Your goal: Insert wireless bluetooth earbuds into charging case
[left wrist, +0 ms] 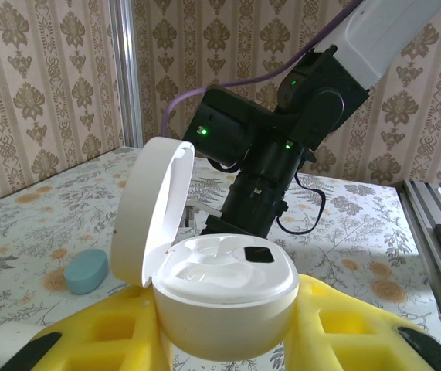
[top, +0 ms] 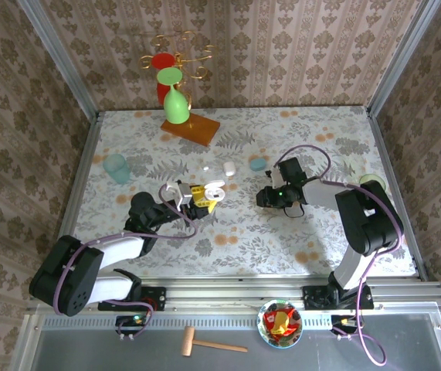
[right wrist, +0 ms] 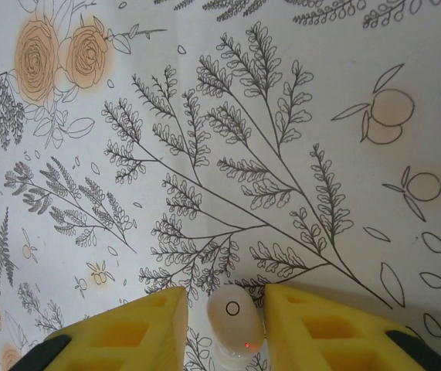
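Got a white earbud [right wrist: 234,321] sitting between the yellow fingers [right wrist: 127,332] of the right tool [right wrist: 224,328], over the floral table [right wrist: 282,116]. Narrowly parted there, with a sliver of gap on one side, so can't tell whether truly pinched. Over to the left tool [top: 207,195]: closed around the white charging case [left wrist: 228,290], with lid flipped up and moulded sockets facing upward. Beyond, on the table, spotting a pale blue case [left wrist: 86,270] lying well apart.

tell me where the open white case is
Left wrist view, centre: the open white case sits gripped in the left end effector, the right arm behind it.
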